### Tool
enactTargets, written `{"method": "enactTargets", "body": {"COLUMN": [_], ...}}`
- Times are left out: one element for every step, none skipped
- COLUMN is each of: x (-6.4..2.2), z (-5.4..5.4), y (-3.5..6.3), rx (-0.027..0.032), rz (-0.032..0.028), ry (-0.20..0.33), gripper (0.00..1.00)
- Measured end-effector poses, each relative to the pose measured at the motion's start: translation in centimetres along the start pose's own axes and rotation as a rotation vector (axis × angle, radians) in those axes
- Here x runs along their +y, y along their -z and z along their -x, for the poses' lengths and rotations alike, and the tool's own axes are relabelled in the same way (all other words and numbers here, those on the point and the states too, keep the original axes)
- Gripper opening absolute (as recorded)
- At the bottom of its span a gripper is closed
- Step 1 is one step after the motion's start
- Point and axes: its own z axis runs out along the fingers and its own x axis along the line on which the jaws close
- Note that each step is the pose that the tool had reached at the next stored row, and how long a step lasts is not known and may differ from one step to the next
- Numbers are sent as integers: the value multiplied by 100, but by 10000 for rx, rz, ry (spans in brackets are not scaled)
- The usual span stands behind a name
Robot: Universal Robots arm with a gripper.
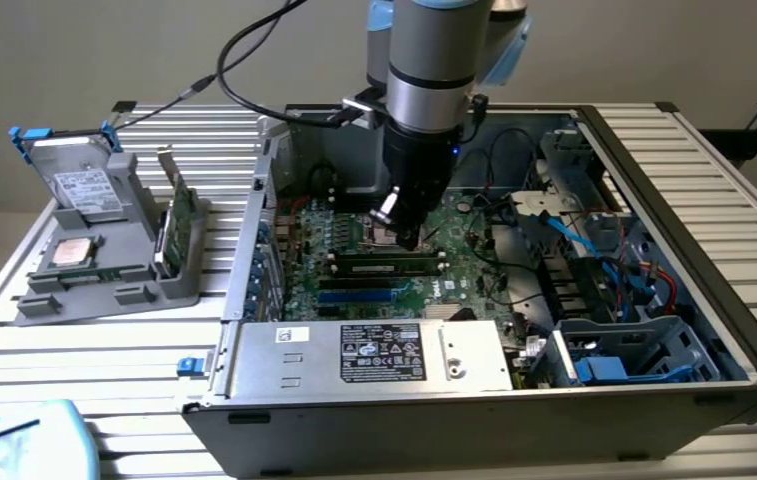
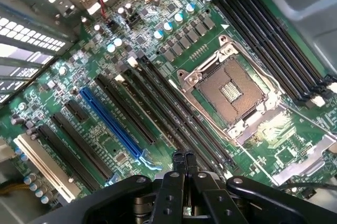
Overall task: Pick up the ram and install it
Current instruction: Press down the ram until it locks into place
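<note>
The gripper (image 1: 409,238) is seen lowered into the open computer case (image 1: 698,300), its black fingers pressed together with nothing held between them; in the wrist view the closed gripper (image 2: 184,156) is poised just above the dark memory slots (image 2: 179,119) of the green motherboard (image 2: 79,77). In the exterior view a ram (image 1: 385,266) is seen lying along the slots just below the fingertips, seated flat in the board; whether the fingertips touch it cannot be told. The empty processor socket (image 2: 231,90) with its metal frame is seen beside the slots, and a blue expansion slot (image 2: 113,124) is set on their other side. At the exterior view's left, outside the case, a grey holder (image 1: 98,280) is placed on the slatted table (image 1: 85,350); a green expansion card (image 1: 181,215) is stood upright in it, beside a square processor chip (image 1: 74,250) and a grey drive (image 1: 85,190) with a white label. A silver power supply (image 1: 365,355) is mounted at the case's near edge.
</note>
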Motion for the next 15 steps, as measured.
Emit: {"method": "enactTargets", "body": {"x": [0, 0, 0, 0, 0, 0, 0, 0, 0, 0, -1, -1, -1, -1, -1], "z": [0, 0, 0, 0, 0, 0, 0, 0, 0, 0, 0, 0, 0, 1, 1], "y": [-3, -6, -9, -12, -15, -19, -22, -25, -28, -32, -35, -39, -42, -46, -49], "rx": [-2, -5, -8, -10, -13, -16, -18, -21, -24, -27, -29, -32, -34, -38, -40], "rz": [1, 3, 4, 5, 7, 8, 9, 11, 12, 14, 15, 16, 17, 19, 20], "ry": [-165, -336, -504, -675, -854, -1032, -1191, -1367, -1538, -1714, -1887, -2070, -2235, -2413, -2598], "gripper": [11, 11, 11, 11, 11, 11, 11, 11, 11, 11, 11, 11, 11, 11, 11]}}
